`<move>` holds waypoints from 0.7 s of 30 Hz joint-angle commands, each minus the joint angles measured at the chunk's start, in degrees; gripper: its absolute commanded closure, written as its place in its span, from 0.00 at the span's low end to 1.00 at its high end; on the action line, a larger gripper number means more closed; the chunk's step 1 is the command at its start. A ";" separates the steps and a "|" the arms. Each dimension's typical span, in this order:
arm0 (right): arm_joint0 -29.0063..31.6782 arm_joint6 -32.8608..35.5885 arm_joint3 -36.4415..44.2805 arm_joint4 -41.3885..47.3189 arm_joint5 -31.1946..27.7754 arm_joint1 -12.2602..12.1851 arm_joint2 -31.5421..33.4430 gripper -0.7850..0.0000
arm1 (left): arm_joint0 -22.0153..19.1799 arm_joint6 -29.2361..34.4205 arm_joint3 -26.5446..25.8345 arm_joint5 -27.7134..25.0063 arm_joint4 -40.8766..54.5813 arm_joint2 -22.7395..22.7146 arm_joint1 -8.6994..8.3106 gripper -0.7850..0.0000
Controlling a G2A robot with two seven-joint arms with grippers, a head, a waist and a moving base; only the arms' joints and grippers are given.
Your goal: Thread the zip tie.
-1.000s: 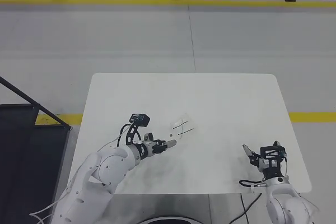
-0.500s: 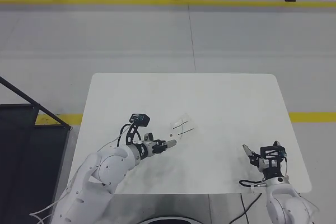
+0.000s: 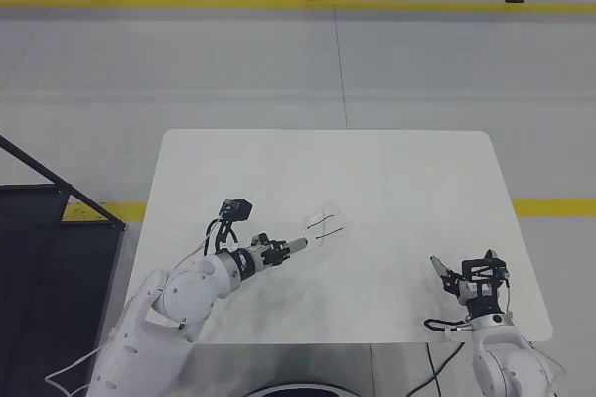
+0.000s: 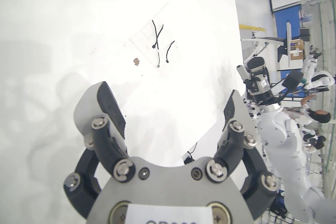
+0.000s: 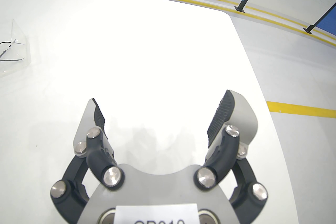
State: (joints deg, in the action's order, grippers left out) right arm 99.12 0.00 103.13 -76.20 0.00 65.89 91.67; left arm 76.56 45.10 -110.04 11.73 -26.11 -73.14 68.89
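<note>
Thin black zip ties [image 3: 325, 227] [image 4: 157, 36] lie crossed on a clear plastic sheet [image 3: 310, 222] near the middle of the white table [image 3: 397, 179]. A second short black tie [image 4: 169, 50] lies beside them. My left gripper [image 3: 300, 244] [image 4: 168, 101] hovers just short of the sheet, open, with nothing between its fingers. My right gripper [image 3: 464, 268] [image 5: 160, 114] rests near the table's front right corner, open and empty, far from the ties. The sheet [image 5: 15, 51] with the ties stands far off in the right wrist view.
A small brown speck [image 4: 136, 61] lies on the table by the sheet. A dark barrier [image 3: 25, 248] stands left of the table. The table's rounded front right edge [image 3: 541, 318] is close to my right gripper.
My left arm has shifted slightly, its wrist swinging left and the gripper tip edging closer to the sheet. The right arm is still.
</note>
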 commanded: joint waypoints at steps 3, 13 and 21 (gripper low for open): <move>0.00 0.00 0.00 0.00 0.00 0.00 0.00 0.00 | 0.03 1.16 1.14 -0.11 5.17 -1.05 -0.01 0.00; 0.00 0.00 0.00 0.00 0.00 0.00 0.00 0.00 | -1.25 2.14 3.50 1.85 10.52 -0.67 0.19 0.00; 0.00 0.00 0.00 0.00 0.00 0.00 0.00 0.00 | -1.25 2.14 3.50 1.85 10.52 -0.67 0.19 0.00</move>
State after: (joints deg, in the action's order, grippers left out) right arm 99.12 0.00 103.13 -76.20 0.00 65.89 91.67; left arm 75.31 47.24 -106.54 13.58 -15.60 -73.81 69.08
